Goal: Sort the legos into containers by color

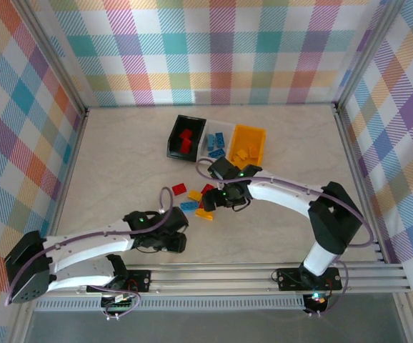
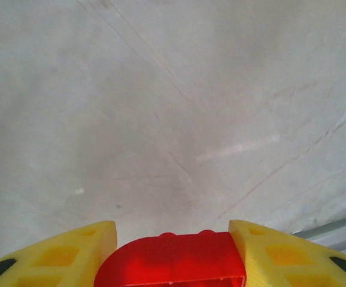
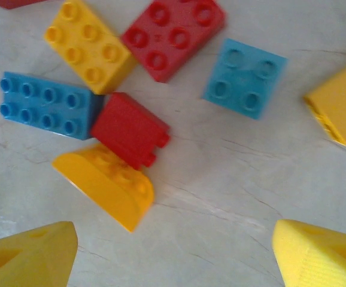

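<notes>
The left gripper seems clamped on a red brick just above bare table at the near edge, while the right gripper hangs wide open, empty, over loose legos near the bins.

Smooth, glossy plastic legos lie on a matt, faintly veined table.

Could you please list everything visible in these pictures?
bins: three, black, clear, orange, in a row at the far side.
sorted bricks: several, red in black, blue in clear, yellow in orange.
loose bricks: about eight, red, yellow, blue, clustered mid-table.
held brick: one, red, near the front edge.
table: one, pale marbled, under everything.
walls: three, plaid, around it.
left gripper: one, yellow-fingered, shut on the held brick.
right gripper: one, yellow-fingered, open over the loose bricks.
</notes>
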Available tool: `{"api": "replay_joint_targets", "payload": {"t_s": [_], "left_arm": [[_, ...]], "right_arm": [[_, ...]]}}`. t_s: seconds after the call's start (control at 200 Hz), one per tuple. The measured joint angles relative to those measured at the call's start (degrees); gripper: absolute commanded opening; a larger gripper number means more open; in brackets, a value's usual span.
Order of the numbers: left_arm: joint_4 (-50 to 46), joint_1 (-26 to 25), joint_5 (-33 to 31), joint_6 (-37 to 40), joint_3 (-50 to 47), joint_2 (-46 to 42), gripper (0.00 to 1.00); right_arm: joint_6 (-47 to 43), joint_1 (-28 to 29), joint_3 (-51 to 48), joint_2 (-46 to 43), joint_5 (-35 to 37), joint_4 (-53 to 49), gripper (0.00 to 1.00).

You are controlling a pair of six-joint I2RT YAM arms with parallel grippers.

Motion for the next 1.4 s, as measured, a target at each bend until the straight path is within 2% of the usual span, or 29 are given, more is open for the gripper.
{"api": "replay_joint_targets", "payload": {"t_s": [0.125,0.26,0.33,0.44,0.645,0.88,1.065,1.27,1.4], "left_arm": [[-3.0,9.3,0.3,3.8,4.4,-1.2,0.48],[-3.6,20.2,0.9,9.2,11.6,1.5,0.48],[-3.6,23.8,1.1,11.9,16.1,5.0,0.48],[-3.2,27.6,1.5,15.5,23.9,11.7,0.48],[-1.8,32.6,2.1,20.2,36.5,23.4,0.48],[-1.6,35.1,4.2,23.2,48.3,36.6,0.48],[-1.9,36.8,6.0,24.6,52.9,42.1,0.48],[-2.8,38.4,7.3,25.8,60.7,48.2,0.48],[-3.8,38.6,8.4,26.2,67.4,53.2,0.48]], "right_arm": [[-0.3,1.0,1.9,3.9,-0.8,0.0,0.85],[0.5,2.4,4.3,7.7,-1.0,-0.7,0.87],[1.8,3.2,6.2,9.7,-0.4,-1.4,0.91],[4.1,5.6,8.6,12.1,0.7,-1.9,0.92],[6.0,7.5,9.2,13.9,1.4,-2.4,0.88],[5.4,7.3,9.3,15.1,1.6,-2.2,0.76],[5.4,8.4,10.7,15.2,1.4,-2.9,0.7],[5.1,11.0,11.4,15.1,1.6,-3.9,0.55],[4.5,11.2,12.5,15.6,2.3,-4.7,0.55]]}}
